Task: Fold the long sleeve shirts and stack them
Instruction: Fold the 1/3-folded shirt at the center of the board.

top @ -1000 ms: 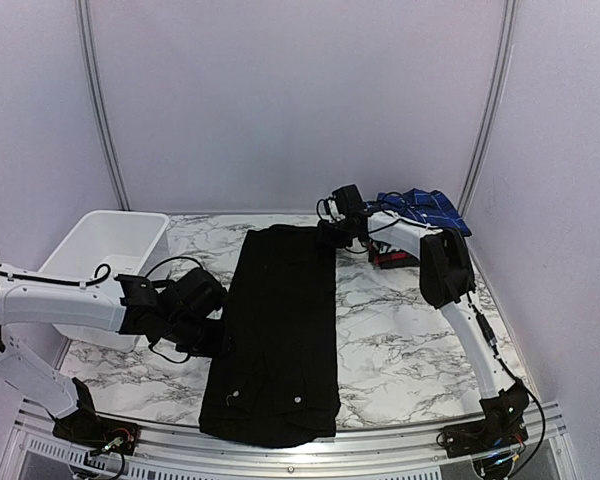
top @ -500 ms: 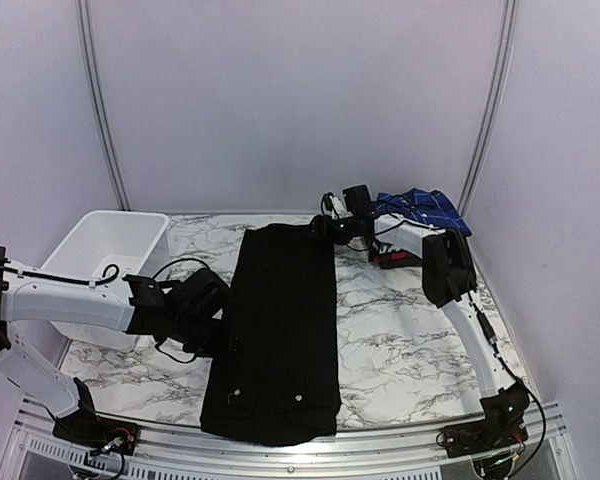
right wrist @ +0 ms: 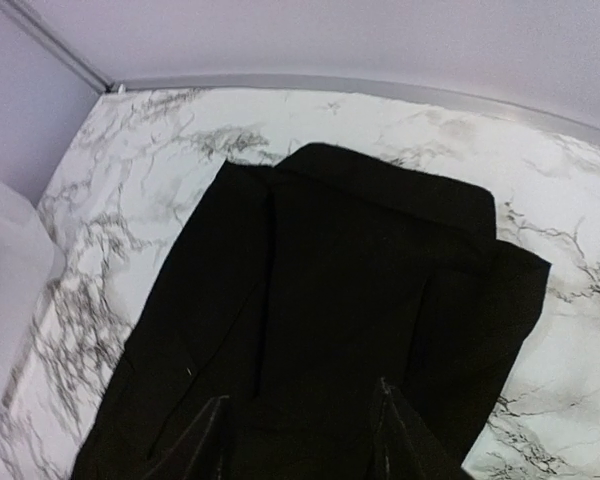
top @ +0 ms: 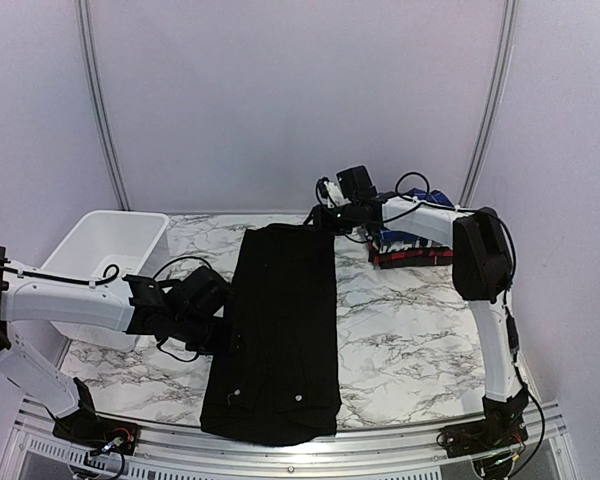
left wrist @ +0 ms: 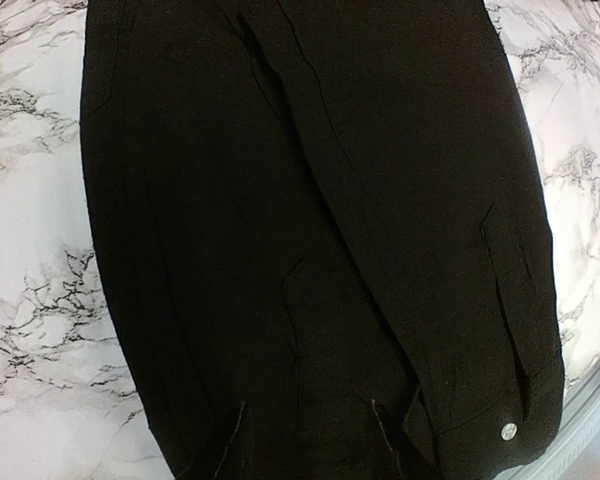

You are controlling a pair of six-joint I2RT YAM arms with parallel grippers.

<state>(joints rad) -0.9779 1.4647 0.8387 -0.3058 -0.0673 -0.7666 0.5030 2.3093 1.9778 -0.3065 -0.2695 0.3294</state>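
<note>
The right tool (right wrist: 300,440) hangs with its fingers well parted and nothing between them, just above the collar end of the black shirt (top: 280,320), near the far edge of the tabletop (top: 400,330). The left tool (top: 223,338) sits at the shirt's left side. Its fingers (left wrist: 238,440) show only faintly, dark on dark, apart, with no cloth seen pinched.

The shirt lies as a long strip from the far edge to the near edge. The plaid stack (top: 412,250) waits in the far right corner.

The step looks like folding the far end over. The right tool should bite all layers at that end and carry them low toward the near edge, while the left pins the middle.

Since a second ago the right elbow has swung rightward, covering more of the stack's top. The left tool has barely shifted.
</note>
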